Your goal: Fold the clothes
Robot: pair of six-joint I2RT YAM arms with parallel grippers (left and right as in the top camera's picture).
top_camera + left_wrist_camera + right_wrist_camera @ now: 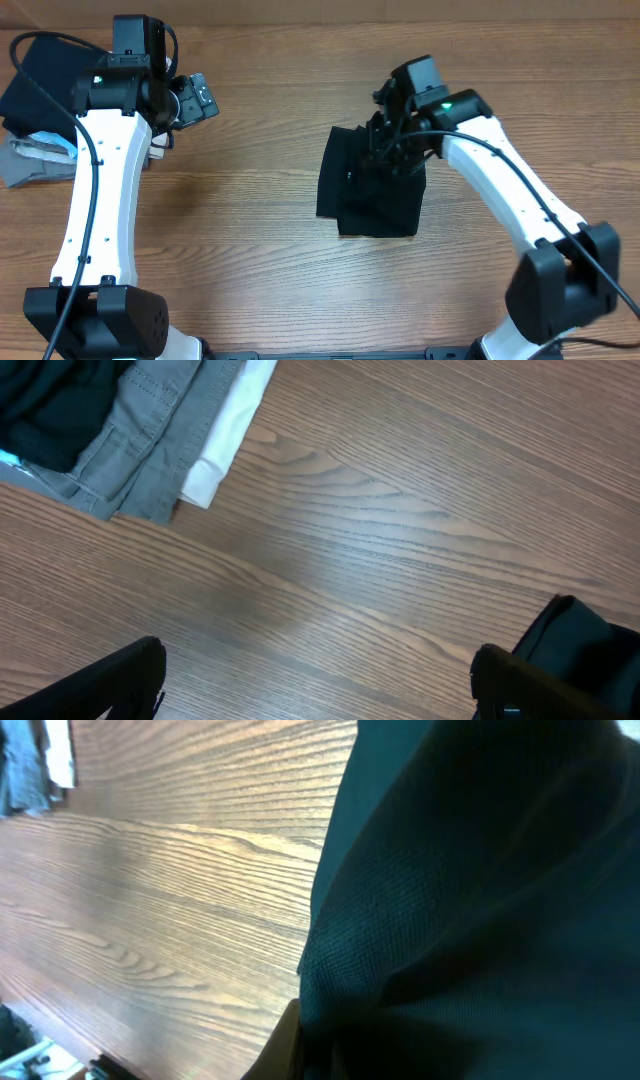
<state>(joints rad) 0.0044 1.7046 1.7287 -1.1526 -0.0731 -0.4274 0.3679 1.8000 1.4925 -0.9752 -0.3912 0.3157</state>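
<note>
Our right jaws pinch the shirt's [372, 205] far edge, directly below. Our left jaws gape empty, well apart.

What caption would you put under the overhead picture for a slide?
Mid-fold: right pincer shut on the partly folded black shirt; left pincer open near a stack of folded garments.

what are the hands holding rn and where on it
The right hand appears shut on the black shirt at its far edge; the left hand is open and holds nothing.
</note>
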